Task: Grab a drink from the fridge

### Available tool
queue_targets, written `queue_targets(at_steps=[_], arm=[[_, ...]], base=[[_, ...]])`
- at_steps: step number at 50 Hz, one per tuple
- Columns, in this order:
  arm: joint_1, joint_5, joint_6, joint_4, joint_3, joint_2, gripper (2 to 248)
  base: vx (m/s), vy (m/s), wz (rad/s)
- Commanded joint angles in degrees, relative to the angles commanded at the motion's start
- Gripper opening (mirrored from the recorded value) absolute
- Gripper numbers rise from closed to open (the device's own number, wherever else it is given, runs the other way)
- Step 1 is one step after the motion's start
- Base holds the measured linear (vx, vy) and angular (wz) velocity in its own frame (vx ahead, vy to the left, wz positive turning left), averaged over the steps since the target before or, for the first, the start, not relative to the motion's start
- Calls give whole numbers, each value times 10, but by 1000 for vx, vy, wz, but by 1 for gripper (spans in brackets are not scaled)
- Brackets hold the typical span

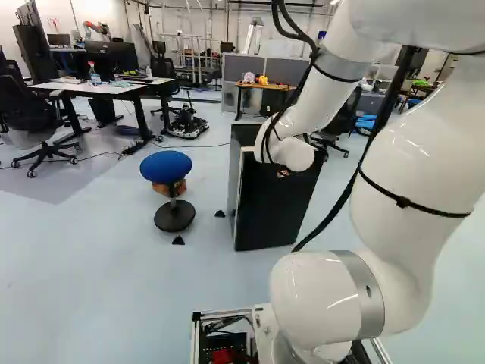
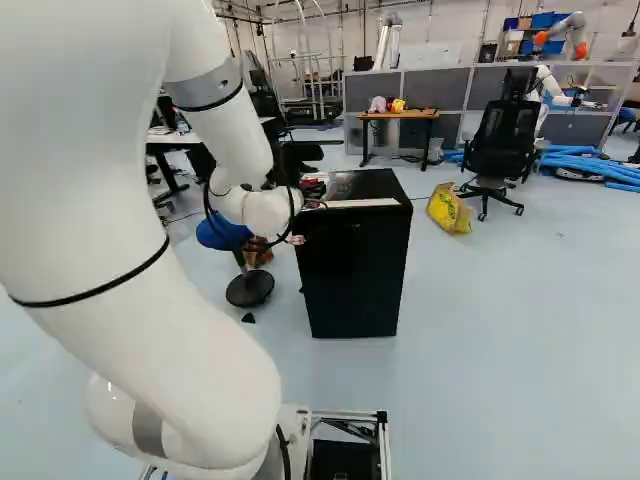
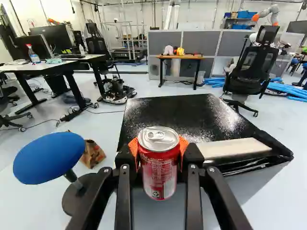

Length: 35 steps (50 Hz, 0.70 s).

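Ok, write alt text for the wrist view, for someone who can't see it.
A red drink can gripped between black fingers with orange pads. Beyond it is the glossy black top of a mini fridge; a blue-seated stool stands beside the fridge, with desks and office chairs farther back.

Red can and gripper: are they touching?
Touching. The wrist view shows the gripper closed on the red can, with an orange pad pressed against each side.
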Motion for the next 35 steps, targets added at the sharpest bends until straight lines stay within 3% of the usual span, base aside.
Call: queue_targets(at_steps=[35], arm=[[23, -3, 0, -2, 143, 114, 100]], base=[[0, 0, 0]])
